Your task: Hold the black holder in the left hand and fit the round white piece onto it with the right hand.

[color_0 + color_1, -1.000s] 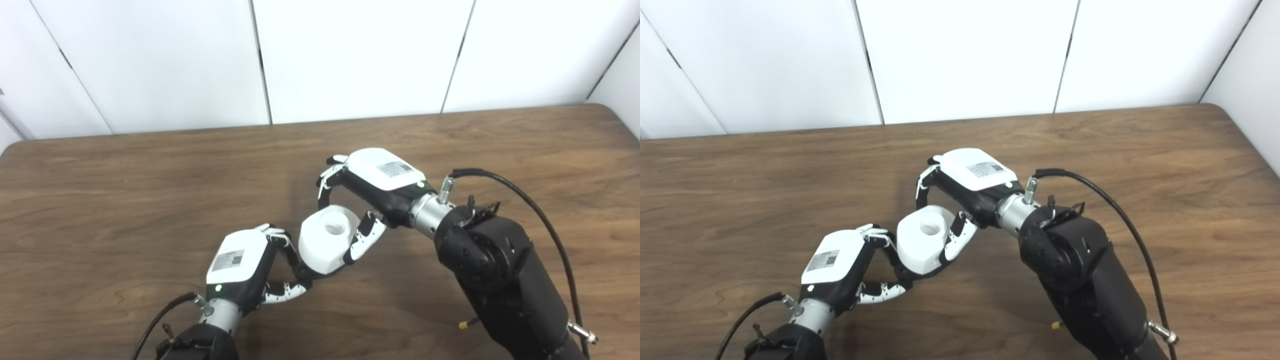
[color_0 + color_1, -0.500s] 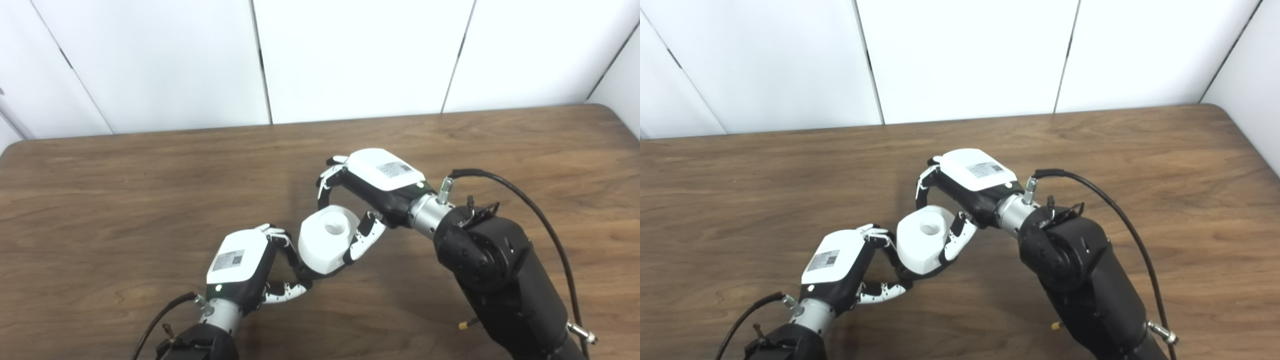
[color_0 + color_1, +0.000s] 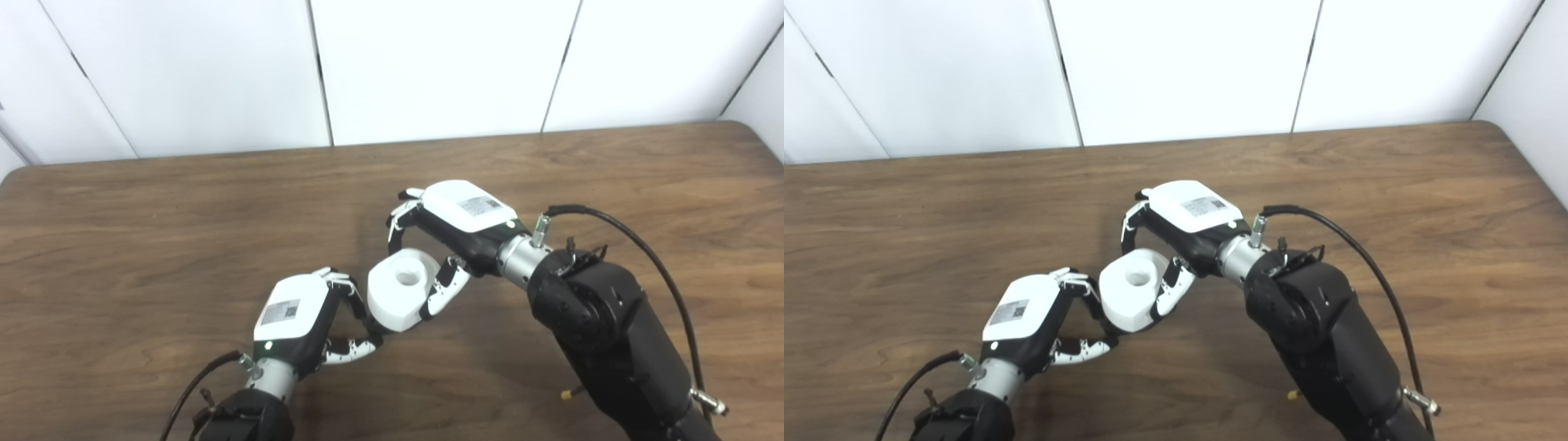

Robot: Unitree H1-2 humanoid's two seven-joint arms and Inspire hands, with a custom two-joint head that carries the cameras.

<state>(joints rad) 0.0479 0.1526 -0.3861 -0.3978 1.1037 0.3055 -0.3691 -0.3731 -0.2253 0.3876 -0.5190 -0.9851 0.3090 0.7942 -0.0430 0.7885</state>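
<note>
The round white piece (image 3: 401,291), a thick disc with a hole in its top, hangs tilted just above the table between both hands. My right hand (image 3: 456,217) comes over it from the upper right and is shut on it, fingers on the far side and thumb on the near side. My left hand (image 3: 294,312) sits at its lower left, fingers curled around the black holder (image 3: 372,326). Only a dark sliver of the holder shows under the white piece's lower edge. Whether the piece is seated on the holder is hidden.
The brown wooden table (image 3: 153,214) runs to a white panelled wall at the back, with its rounded right corner (image 3: 1513,131) in view. A black cable (image 3: 637,239) loops off my right forearm.
The whole picture has shifted slightly, so the camera moved. Both hands keep their hold, and the white piece stays in the same place between them.
</note>
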